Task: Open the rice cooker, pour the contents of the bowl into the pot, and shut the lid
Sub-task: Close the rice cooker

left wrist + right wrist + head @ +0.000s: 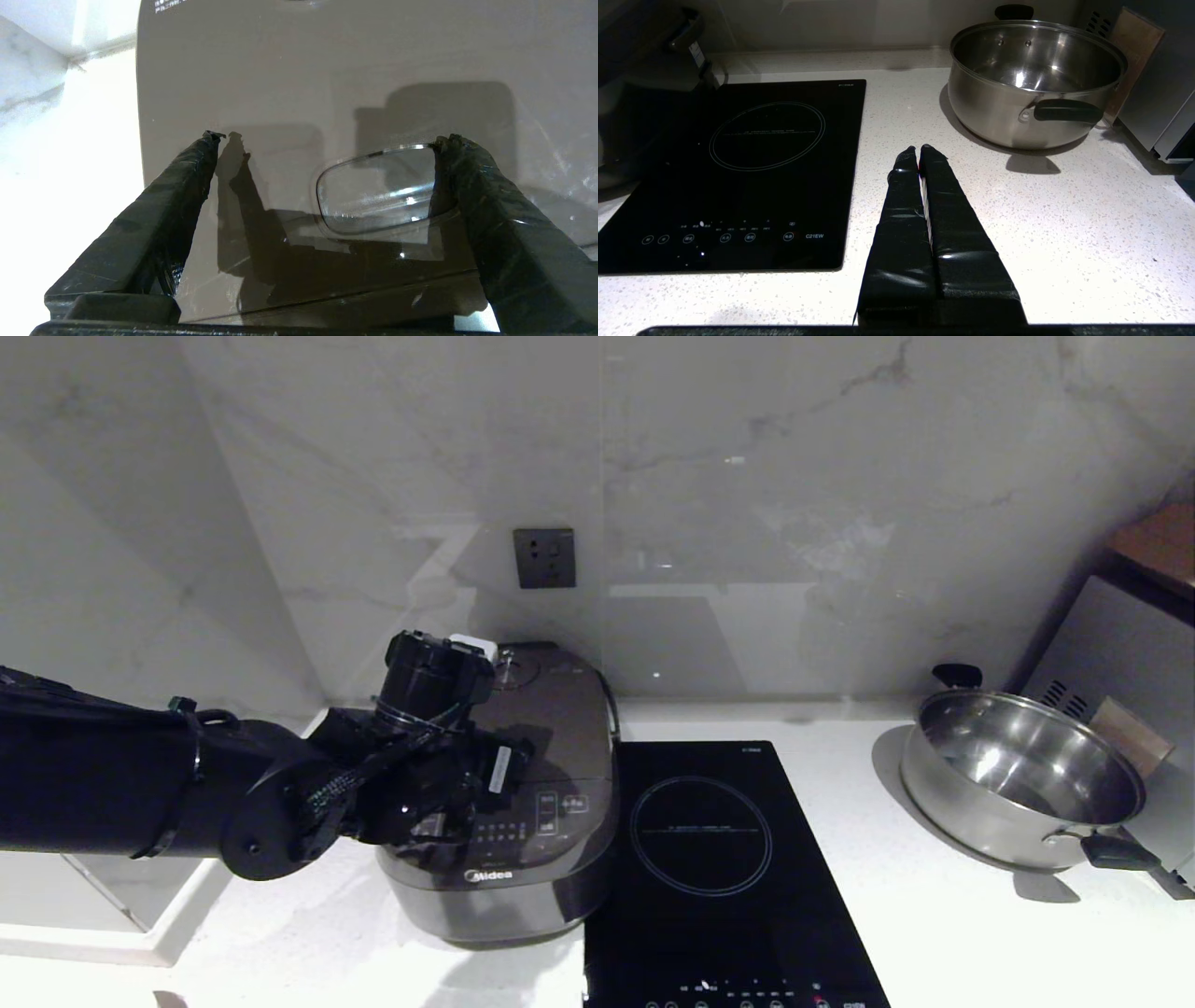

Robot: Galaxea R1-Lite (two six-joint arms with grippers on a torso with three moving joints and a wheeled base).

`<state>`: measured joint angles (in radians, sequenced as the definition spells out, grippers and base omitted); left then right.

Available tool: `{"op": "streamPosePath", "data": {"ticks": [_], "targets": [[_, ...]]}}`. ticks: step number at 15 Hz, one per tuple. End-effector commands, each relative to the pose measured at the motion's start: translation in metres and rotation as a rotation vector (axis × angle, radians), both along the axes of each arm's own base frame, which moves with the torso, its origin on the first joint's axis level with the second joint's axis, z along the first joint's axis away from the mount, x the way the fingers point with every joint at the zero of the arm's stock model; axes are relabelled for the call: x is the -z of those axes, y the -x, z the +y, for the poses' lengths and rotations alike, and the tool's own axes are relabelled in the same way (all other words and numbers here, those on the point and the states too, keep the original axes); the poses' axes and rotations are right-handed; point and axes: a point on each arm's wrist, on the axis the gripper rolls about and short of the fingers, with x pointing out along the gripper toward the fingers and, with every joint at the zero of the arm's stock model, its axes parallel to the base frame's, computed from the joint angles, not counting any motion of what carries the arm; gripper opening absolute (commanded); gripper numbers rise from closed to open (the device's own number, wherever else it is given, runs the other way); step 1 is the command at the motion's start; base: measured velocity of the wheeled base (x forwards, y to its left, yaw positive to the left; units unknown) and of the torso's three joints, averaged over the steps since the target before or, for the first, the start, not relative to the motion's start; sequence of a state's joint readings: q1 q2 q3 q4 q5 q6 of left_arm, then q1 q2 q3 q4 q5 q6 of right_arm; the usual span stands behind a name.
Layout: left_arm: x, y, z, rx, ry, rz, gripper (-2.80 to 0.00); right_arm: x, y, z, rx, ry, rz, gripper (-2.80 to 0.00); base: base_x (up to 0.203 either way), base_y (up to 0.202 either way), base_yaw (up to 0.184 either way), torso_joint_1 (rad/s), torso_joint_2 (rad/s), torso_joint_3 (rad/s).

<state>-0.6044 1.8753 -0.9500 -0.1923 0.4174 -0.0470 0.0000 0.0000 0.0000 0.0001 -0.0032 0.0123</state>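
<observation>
From my station the left gripper (327, 140) hangs just over the cooker (523, 859), its jaws spread wide and empty; one fingertip (448, 144) sits at the end of the oval button (378, 191) on the lid (551, 709), though I cannot tell if it touches; the lid is down and the cooker stands on the white desk (934, 933), near the wall. Just right of the cooker lies the black hob (719, 859); further right of the cooker the right gripper (919, 149) hovers above bare desk, jaws pressed together, holding nothing; furthest right of the cooker stands the steel pan (1018, 784).
</observation>
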Motion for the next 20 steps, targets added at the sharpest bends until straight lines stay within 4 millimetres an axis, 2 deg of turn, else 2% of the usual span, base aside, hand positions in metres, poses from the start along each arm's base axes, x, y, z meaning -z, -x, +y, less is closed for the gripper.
{"op": "streamPosePath", "data": {"ticks": [1, 5, 11, 17, 20], "targets": [[0.012, 0.004, 0.000, 0.009, -0.055, 0.074, 0.00, 0.000, 0.000, 0.000, 0.000, 0.000, 0.000, -2.80, 0.000, 0.000, 0.000, 0.000, 0.00, 0.000], [0.011, 0.008, 0.001, 0.016, -0.069, 0.103, 0.00, 0.000, 0.000, 0.000, 0.000, 0.000, 0.000, -2.80, 0.000, 0.000, 0.000, 0.000, 0.00, 0.000], [-0.034, -0.017, -0.009, -0.095, 0.154, -0.047, 0.00, 0.000, 0.000, 0.000, 0.000, 0.000, 0.000, -2.80, 0.000, 0.000, 0.000, 0.000, 0.00, 0.000], [-0.051, -0.031, 0.006, -0.175, 0.215, -0.102, 0.00, 0.000, 0.000, 0.000, 0.000, 0.000, 0.000, -2.80, 0.000, 0.000, 0.000, 0.000, 0.00, 0.000], [-0.069, -0.037, 0.010, -0.234, 0.265, -0.167, 0.00, 0.000, 0.000, 0.000, 0.000, 0.000, 0.000, -2.80, 0.000, 0.000, 0.000, 0.000, 0.00, 0.000]]}}
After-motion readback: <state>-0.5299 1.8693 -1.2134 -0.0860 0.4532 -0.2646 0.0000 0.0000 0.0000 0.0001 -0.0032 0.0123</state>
